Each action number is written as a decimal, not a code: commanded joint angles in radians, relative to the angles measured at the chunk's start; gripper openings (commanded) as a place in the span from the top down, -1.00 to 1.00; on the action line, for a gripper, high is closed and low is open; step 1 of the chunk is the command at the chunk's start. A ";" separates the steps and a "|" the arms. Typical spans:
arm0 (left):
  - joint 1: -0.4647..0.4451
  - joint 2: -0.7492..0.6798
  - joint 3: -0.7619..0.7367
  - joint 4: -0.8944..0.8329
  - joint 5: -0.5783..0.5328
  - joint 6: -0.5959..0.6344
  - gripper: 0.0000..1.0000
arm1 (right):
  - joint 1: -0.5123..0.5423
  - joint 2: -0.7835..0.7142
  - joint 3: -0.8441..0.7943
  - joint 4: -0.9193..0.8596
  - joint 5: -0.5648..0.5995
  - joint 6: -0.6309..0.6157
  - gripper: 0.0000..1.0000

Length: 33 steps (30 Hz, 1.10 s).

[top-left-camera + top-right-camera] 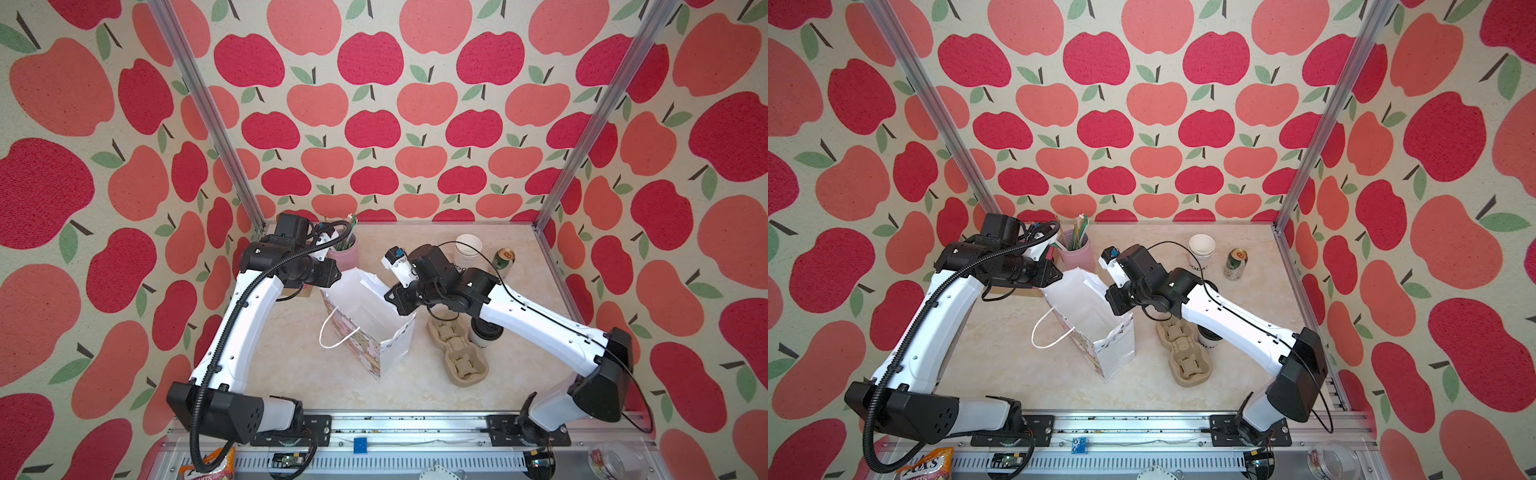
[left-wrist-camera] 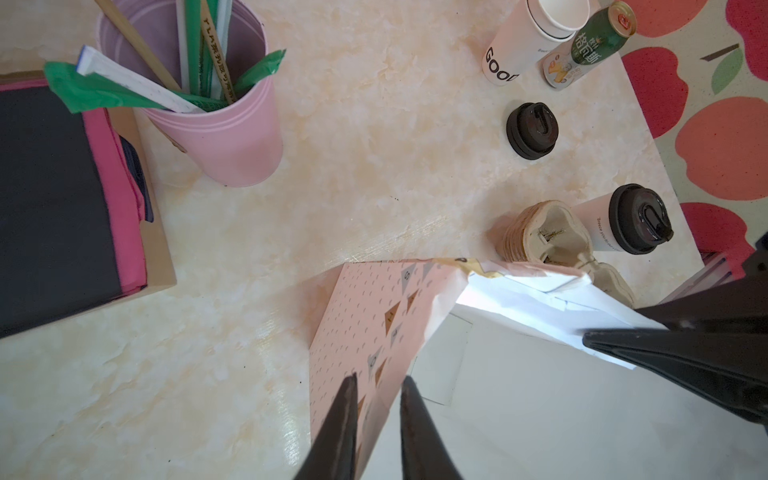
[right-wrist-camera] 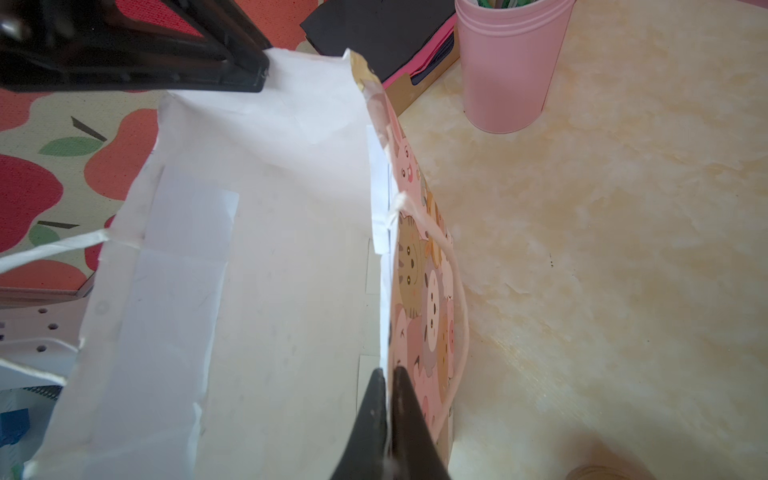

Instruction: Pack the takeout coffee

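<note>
The takeout coffee [image 1: 485,333] [image 1: 1207,336] [image 2: 598,224], a white cup with a black sip lid, stands on the table beside a pulp cup carrier [image 1: 457,351], partly under my right arm. A pink patterned paper bag [image 1: 365,320] [image 1: 1088,320] stands open in the middle. My left gripper [image 2: 380,378] [image 1: 334,276] straddles the bag's far-left wall, one finger outside and one inside, with a narrow gap still showing. My right gripper [image 3: 386,370] [image 1: 392,300] is shut on the bag's back-right wall [image 3: 399,249]. Neither gripper touches the coffee.
A pink cup of straws and sticks [image 1: 345,251] [image 2: 224,137] stands behind the bag. A stack of lidless white cups [image 1: 467,249], a green can [image 1: 503,262] and a loose black lid [image 2: 532,131] sit at the back right. A box of dark and pink napkins [image 2: 62,208] lies at the left.
</note>
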 commanded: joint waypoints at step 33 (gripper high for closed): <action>-0.029 -0.113 -0.147 0.073 -0.093 0.007 1.00 | -0.002 -0.501 -0.279 -0.376 0.332 -0.045 -0.63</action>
